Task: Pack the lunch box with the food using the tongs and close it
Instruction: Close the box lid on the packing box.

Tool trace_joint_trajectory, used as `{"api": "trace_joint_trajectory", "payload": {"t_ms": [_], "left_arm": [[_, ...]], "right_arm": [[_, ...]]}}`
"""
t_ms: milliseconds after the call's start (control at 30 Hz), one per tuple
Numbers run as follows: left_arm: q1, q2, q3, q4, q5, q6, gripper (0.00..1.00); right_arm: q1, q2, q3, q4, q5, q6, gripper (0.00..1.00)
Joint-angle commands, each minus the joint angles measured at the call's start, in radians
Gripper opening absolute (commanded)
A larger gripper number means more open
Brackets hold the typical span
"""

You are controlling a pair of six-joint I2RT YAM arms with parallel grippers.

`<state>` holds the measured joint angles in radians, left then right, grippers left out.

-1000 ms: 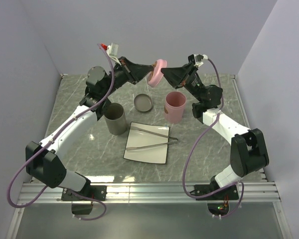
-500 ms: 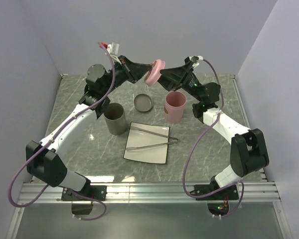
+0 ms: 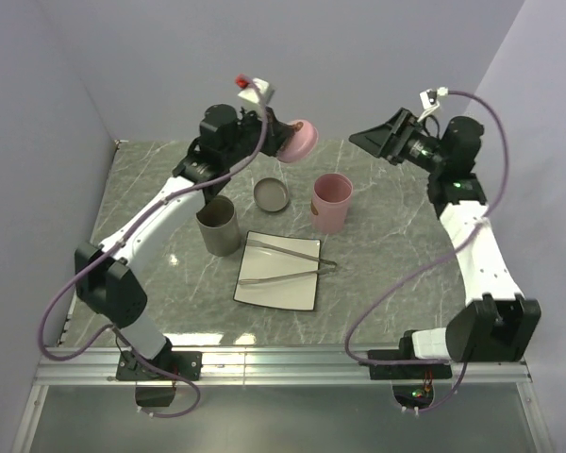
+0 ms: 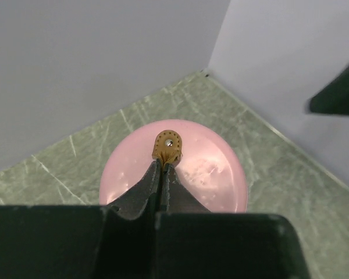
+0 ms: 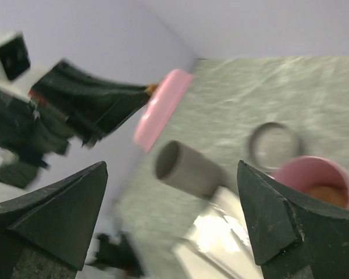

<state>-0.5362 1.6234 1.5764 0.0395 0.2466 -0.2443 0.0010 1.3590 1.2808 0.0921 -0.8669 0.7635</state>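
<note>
The left gripper (image 4: 164, 167), pinching the tab of the pink lid (image 3: 299, 142), has the lunch box (image 3: 332, 203) at five o'clock below; the right gripper (image 3: 360, 139) gapes empty, farther off

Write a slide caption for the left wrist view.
Left pincer shut on the tan tab of a pink lid, held above the marble table near a wall corner.

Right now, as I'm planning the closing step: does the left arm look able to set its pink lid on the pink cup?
Probably yes: the left gripper holds the pink lid by its tab, nothing covers the pink cup, and the open right gripper hangs well aside.
</note>
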Motion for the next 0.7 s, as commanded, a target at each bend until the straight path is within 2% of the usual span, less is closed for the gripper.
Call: {"api": "trace_joint_trajectory", "payload": {"t_ms": [0,67,100,200,233,400,667], "left_arm": [[-0.057,0.058,0.1,-0.105,-0.098,0.2,0.01],[-0.074,0.107,0.122,-0.118,-0.125,0.223,0.01],[-0.085,0.127,0.149,-0.134,-0.128,0.233,0.0],[-0.105,0.22,0.21,-0.168,-0.128,0.292,0.01],[-0.113,0.236,0.223,-0.17,-0.133,0.304,0.01],[-0.174,0.32,0.261,-0.159,-0.171,0.39,0.01],[-0.214,0.397,0.29,-0.13,-0.201,0.419,0.0]], "right_arm": [[-0.032,-0.103,0.122,-0.448,0.003,-0.47,1.0],[-0.047,-0.097,0.169,-0.581,0.025,-0.57,1.0],[-0.053,-0.078,0.234,-0.735,0.031,-0.69,1.0],[-0.085,-0.041,0.366,-1.018,0.075,-0.896,1.0],[-0.104,-0.044,0.374,-1.049,0.092,-0.915,1.0],[-0.255,-0.155,0.312,-1.016,0.092,-0.902,1.0],[-0.323,-0.19,0.293,-1.002,0.092,-0.894,1.0]]}}
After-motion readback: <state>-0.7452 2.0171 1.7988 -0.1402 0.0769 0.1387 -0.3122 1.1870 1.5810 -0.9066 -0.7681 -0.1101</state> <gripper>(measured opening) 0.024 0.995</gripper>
